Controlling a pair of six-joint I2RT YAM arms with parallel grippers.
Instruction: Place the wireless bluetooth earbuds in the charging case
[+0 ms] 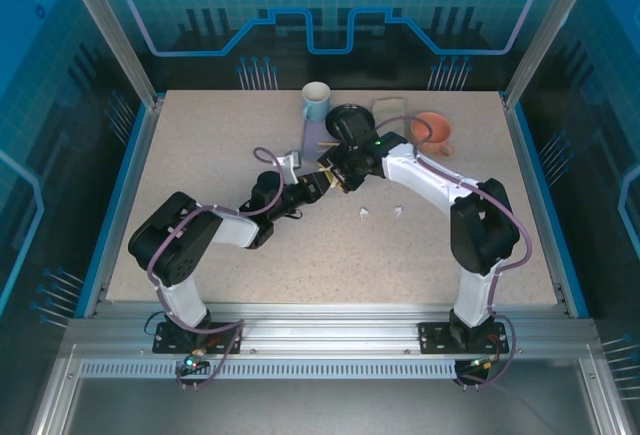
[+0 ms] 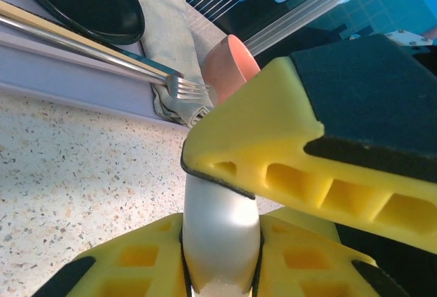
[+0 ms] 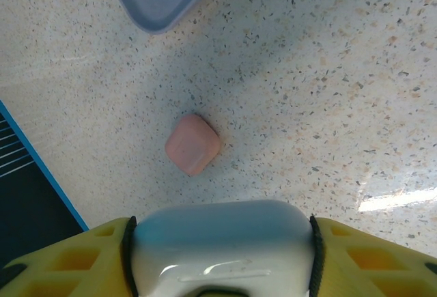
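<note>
Overhead, the left gripper (image 1: 322, 183) and the right gripper (image 1: 338, 169) meet tip to tip above the middle of the speckled beige table (image 1: 200, 155). Jaw state cannot be read from this height. Two white wireless bluetooth earbuds (image 1: 363, 214) lie loose on the table, nearer the arm bases than the grippers and a little to their right. They are apart from each other and outside any case. Toward the far edge stand a blue-and-white mug (image 1: 316, 102), a black round plate (image 1: 350, 120) and a salmon-pink cup (image 1: 432, 127).

Left wrist view: the left gripper's yellow fingers (image 2: 136, 263) are clenched on a white rounded charging case (image 2: 220, 222), both pads touching its sides. One yellow, black-padded finger of the right gripper lies across the top of that case, in contact. Beyond, a metal fork (image 2: 184, 84) rests with its tines over a grey cloth (image 2: 164, 24), beside a lavender tray (image 2: 68, 85).

Right wrist view: the right gripper grasps the same white case across its wider side, and the case fills the gap between the fingers. A small salmon-pink rounded case (image 3: 192, 144) sits on the table beyond, apart from the grip. The tray corner lies farther off.
</note>
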